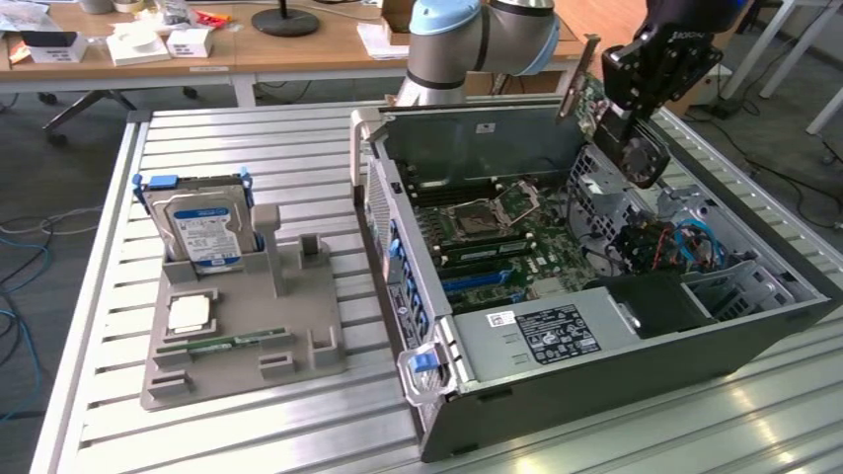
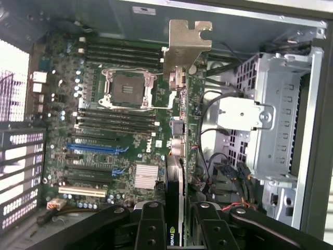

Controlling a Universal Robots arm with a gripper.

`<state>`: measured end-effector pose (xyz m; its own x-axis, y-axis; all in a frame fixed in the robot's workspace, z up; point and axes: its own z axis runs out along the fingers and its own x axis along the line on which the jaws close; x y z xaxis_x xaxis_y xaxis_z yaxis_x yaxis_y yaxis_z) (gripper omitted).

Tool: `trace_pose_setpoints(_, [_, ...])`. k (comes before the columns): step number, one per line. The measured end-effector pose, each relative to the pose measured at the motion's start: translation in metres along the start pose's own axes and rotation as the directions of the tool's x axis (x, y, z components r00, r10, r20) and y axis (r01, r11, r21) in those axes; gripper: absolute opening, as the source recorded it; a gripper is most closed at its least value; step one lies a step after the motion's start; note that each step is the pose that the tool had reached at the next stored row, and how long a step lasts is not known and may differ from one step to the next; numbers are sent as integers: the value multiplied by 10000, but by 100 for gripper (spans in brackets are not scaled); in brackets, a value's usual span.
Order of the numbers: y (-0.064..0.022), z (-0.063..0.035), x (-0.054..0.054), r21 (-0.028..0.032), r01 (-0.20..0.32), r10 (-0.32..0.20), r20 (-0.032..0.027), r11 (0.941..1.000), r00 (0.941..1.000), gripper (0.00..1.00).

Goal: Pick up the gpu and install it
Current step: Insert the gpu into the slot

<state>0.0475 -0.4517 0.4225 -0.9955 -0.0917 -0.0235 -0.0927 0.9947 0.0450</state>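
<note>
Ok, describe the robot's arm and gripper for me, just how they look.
The arm is made of rounded silver-grey joints, one with a pale blue cap. The gripper is black and blocky, with pale lettering on its body. In the wrist view its black fingers are flat linked bars dotted with round screw heads.

Dull bare-metal bracket (image 2: pixel 188 44) on the gpu (image 2: pixel 176 151); ribbed metal table (image 1: pixel 264 138).

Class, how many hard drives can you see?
1: the hard drive, upright in the grey holder to the exterior view's left of the computer case. Others may hide inside.
</note>
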Motion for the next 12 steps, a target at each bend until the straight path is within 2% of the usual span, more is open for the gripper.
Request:
trace_pose_setpoints(3, [0, 5, 0, -10, 539, -539, -24, 9985, 9985, 26])
trace_pose_setpoints(6, [0, 9, 0, -19, 1094, -1094, -50, 9940, 9940, 26])
trace_pose_setpoints(9, [-1, 15, 0, -30, 1627, -1627, -73, 9867, 9867, 26])
trace_pose_setpoints(12, [-1, 19, 0, -45, 2161, -2161, -95, 9764, 9763, 26])
